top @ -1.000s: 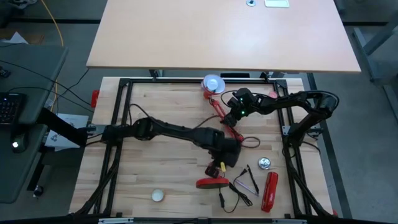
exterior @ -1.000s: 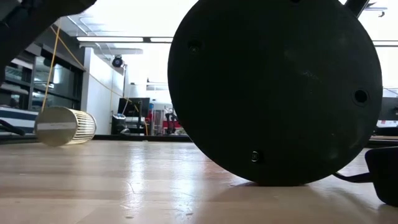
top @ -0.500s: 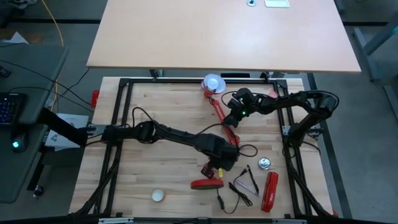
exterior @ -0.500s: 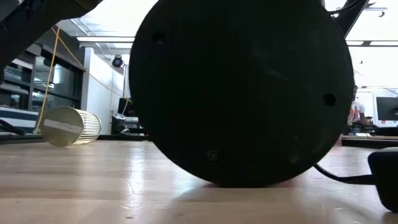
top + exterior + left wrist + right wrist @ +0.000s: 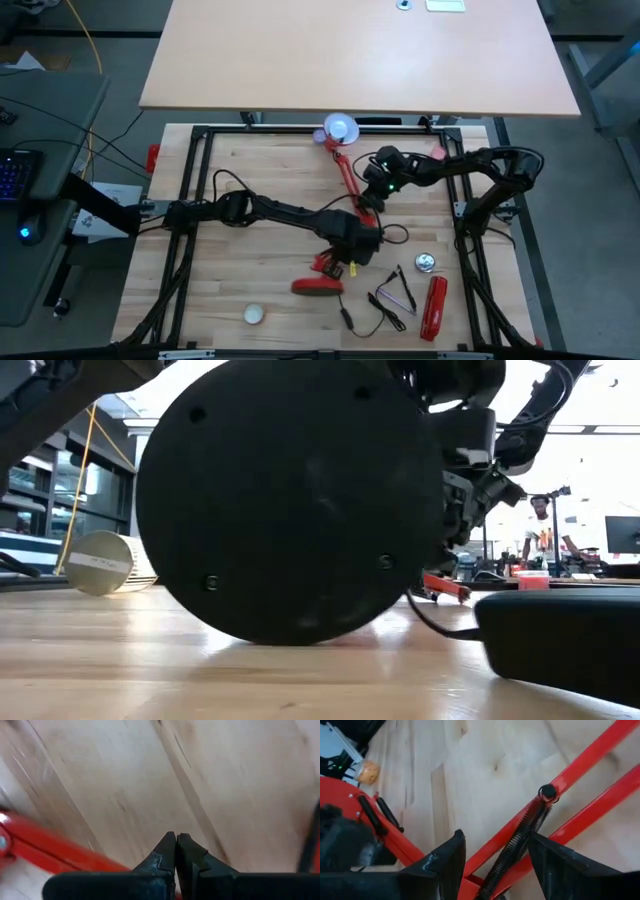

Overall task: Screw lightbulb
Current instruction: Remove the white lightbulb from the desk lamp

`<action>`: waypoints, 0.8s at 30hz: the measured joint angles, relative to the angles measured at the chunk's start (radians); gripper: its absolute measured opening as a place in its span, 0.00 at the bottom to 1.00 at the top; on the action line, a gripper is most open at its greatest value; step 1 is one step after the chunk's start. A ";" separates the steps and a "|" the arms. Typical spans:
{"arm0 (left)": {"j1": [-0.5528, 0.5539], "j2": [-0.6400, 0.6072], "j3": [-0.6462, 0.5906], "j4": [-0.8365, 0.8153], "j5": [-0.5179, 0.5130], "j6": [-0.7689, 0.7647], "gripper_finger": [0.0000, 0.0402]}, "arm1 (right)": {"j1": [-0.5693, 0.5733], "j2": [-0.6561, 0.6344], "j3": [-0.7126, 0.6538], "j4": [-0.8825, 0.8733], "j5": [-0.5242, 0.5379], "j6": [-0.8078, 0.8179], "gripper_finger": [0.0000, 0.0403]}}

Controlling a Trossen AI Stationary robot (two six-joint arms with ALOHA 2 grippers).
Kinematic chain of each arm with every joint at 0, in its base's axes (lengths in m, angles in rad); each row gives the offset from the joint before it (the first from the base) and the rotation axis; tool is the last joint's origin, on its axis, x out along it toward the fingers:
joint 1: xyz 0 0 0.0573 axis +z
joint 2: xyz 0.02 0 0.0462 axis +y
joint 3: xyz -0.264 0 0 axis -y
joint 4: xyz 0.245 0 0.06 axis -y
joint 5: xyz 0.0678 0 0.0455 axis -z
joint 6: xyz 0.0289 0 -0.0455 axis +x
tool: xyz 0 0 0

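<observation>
A red desk lamp lies on the wooden table. Its white-lined shade [image 5: 340, 129] is at the far side, and its jointed arm [image 5: 352, 185] runs toward me. Its round base [image 5: 318, 287] stands on its rim with the black underside [image 5: 290, 500] facing the near edge. My right gripper [image 5: 495, 842] is part open around the lamp's arm near its spring. My left gripper [image 5: 176, 836] is shut and points steeply down at the wood beside the lower arm [image 5: 45, 850], just behind the base. A small greyish-white round thing [image 5: 426, 263], likely the lightbulb, lies on the table to the right, untouched. My left gripper is shut with its tips over bare wood, close beside the lamp's lower arm; I cannot tell whether it touches it. My right gripper has the lamp's arm between its two fingers, at the two red rods and the spring [image 5: 520, 845]. The fingers slant down from the table's right and lie across the arm.
A cream ball-like object [image 5: 255, 314] lies near the front left. A red-handled tool [image 5: 435, 305] and black leads [image 5: 395, 292] lie at the front right. A dark lump [image 5: 560, 645] sits low at the right. A black metal frame [image 5: 200, 135] rings the table. A person [image 5: 541, 530] stands in the room beyond.
My left gripper has sunk, tipped more steeply down and gone toward the table's left, staying shut. The lamp's base has slid along the table toward the left edge, and the shade end has shifted slightly. My right gripper has kept its place and rolled a little.
</observation>
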 joint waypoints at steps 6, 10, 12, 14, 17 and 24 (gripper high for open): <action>-0.001 -0.016 0.001 0.016 0.010 -0.024 0.00 | -0.017 -0.001 0.082 -0.056 0.056 -0.066 0.52; 0.002 -0.081 0.004 0.014 -0.004 -0.040 0.00 | -0.079 -0.002 0.122 -0.084 0.080 -0.096 0.52; 0.008 -0.123 0.005 0.025 -0.036 -0.058 0.00 | -0.117 -0.005 0.143 -0.101 0.079 -0.097 0.52; 0.022 -0.159 0.005 0.029 -0.062 -0.077 0.00 | -0.155 -0.006 0.163 -0.130 0.069 -0.097 0.52; 0.047 -0.221 0.004 0.030 -0.157 -0.096 0.00 | -0.199 -0.006 0.210 -0.129 0.033 -0.089 0.52; 0.199 -0.400 0.006 -0.005 -0.313 -0.103 0.00 | -0.252 -0.008 0.377 -0.173 -0.029 -0.061 0.52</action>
